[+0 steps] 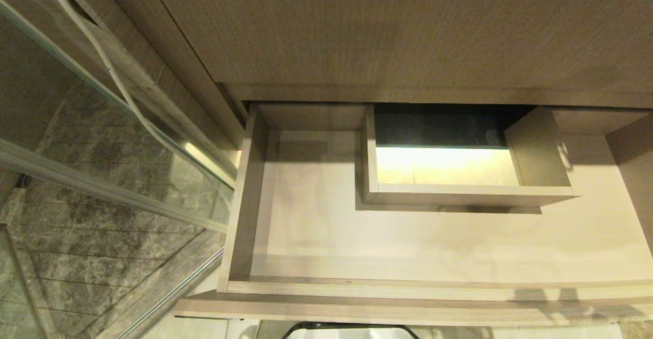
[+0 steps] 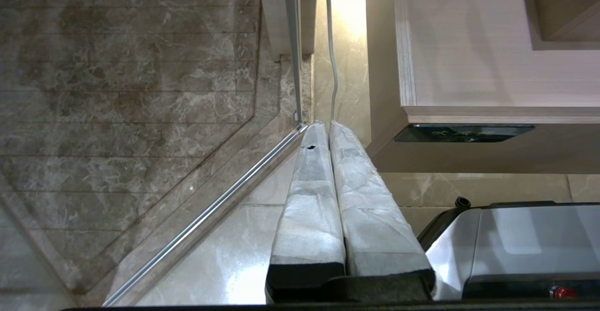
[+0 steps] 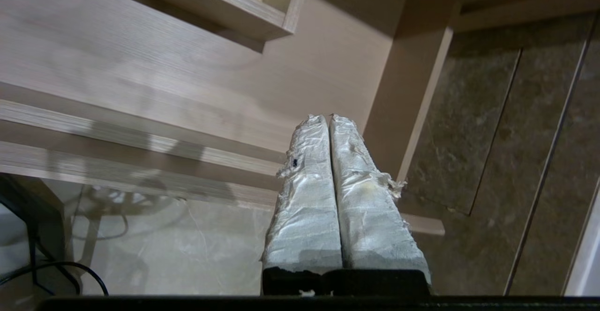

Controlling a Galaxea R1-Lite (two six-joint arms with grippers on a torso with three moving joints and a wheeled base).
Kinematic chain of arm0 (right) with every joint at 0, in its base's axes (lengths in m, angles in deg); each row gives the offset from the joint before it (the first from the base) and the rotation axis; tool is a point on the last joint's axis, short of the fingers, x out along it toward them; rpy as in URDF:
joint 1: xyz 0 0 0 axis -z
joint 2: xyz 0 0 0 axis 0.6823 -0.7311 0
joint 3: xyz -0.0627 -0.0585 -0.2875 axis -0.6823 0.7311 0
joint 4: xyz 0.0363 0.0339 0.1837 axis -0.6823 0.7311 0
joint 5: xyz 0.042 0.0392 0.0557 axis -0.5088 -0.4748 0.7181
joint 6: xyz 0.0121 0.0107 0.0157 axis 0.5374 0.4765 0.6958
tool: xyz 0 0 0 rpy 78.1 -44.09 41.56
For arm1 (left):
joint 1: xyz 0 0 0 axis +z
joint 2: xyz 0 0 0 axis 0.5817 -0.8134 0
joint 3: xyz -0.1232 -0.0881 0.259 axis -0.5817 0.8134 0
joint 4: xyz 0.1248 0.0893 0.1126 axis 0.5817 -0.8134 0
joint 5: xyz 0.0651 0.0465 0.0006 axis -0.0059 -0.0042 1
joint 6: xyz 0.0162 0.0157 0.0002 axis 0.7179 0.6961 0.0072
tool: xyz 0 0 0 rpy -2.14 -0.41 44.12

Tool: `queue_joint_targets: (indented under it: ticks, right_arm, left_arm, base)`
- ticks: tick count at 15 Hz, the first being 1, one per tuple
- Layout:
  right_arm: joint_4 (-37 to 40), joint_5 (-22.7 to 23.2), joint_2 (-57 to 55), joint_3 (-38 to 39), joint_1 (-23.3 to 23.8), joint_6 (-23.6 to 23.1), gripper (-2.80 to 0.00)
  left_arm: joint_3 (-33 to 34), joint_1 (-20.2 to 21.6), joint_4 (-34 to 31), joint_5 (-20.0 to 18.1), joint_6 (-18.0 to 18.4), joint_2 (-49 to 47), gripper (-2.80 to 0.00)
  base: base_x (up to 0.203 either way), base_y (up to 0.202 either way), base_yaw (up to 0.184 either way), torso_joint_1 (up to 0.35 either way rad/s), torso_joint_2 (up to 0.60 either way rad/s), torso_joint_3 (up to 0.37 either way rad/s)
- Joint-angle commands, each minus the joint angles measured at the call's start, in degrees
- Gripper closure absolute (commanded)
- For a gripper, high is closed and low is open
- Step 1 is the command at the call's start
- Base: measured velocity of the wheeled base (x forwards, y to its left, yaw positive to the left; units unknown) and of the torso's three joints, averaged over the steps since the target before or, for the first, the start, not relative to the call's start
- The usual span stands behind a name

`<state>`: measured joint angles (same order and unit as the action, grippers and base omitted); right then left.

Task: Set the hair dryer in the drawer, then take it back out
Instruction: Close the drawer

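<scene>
Running down the head view from eleven o'clock, a pale cord hangs beside the glass shower panel. Toward three o'clock of it the drawer stands pulled open, its walled cut-out at one o'clock of the floor; no hair dryer shows anywhere. The left gripper hangs over the floor tiles, jaws pressed together, holding nothing. The right gripper hovers at the drawer's front right corner, jaws likewise closed and bare.
</scene>
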<state>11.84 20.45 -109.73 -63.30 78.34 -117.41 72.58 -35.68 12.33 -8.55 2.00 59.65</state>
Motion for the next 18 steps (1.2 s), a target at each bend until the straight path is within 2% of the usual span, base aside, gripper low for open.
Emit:
queue_joint_targets:
  ticks: [1, 2, 3, 5, 6, 10, 14, 18]
  right_arm:
    - [0.3, -0.2, -1.1, 0.3, 0.5, -0.3, 0.0]
    - [0.4, -1.2, -1.5, 0.7, 1.1, -1.4, 0.0]
    - [0.6, -6.8, -2.4, 1.8, 3.4, -4.5, 0.0]
    - [1.4, -25.6, -5.3, 4.8, 7.9, -9.9, 0.0]
    - [2.6, -29.8, -8.1, 5.9, 8.9, -10.3, 0.0]
    - [6.3, -29.0, -18.9, 6.2, 11.0, -6.6, 0.0]
    - [6.8, -19.2, -29.5, 1.7, 12.7, -6.5, 0.0]
    - [6.6, -16.4, -40.4, -1.7, 12.8, -8.5, 0.0]
  left_arm:
    - [0.1, 0.0, 0.0, 0.0, 0.0, 0.0, 0.0]
    - [0.1, 0.0, 0.0, 0.0, 0.0, 0.0, 0.0]
    - [0.1, 0.0, 0.0, 0.0, 0.0, 0.0, 0.0]
    - [0.0, 0.0, 0.0, 0.0, 0.0, 0.0, 0.0]
    - [0.0, 0.0, 0.0, 0.0, 0.0, 0.0, 0.0]
    - [0.1, 0.0, 0.0, 0.0, 0.0, 0.0, 0.0]
    - [0.1, 0.0, 0.0, 0.0, 0.0, 0.0, 0.0]
    - [0.1, 0.0, 0.0, 0.0, 0.0, 0.0, 0.0]
  base:
    - [0.0, 0.0, 0.0, 0.099, 0.06, 0.118]
    - [0.0, 0.0, 0.0, 0.075, 0.04, 0.121]
    - [0.0, 0.0, 0.0, 0.043, 0.04, 0.049]
    - [0.0, 0.0, 0.0, 0.03, 0.02, 0.039]
    - [0.0, 0.0, 0.0, 0.018, 0.0, 0.032]
    - [0.0, 0.0, 0.0, 0.0, 0.0, 0.0]
    - [0.0, 0.0, 0.0, 0.0, 0.0, 0.0]
    - [0.0, 0.0, 0.0, 0.0, 0.0, 0.0]
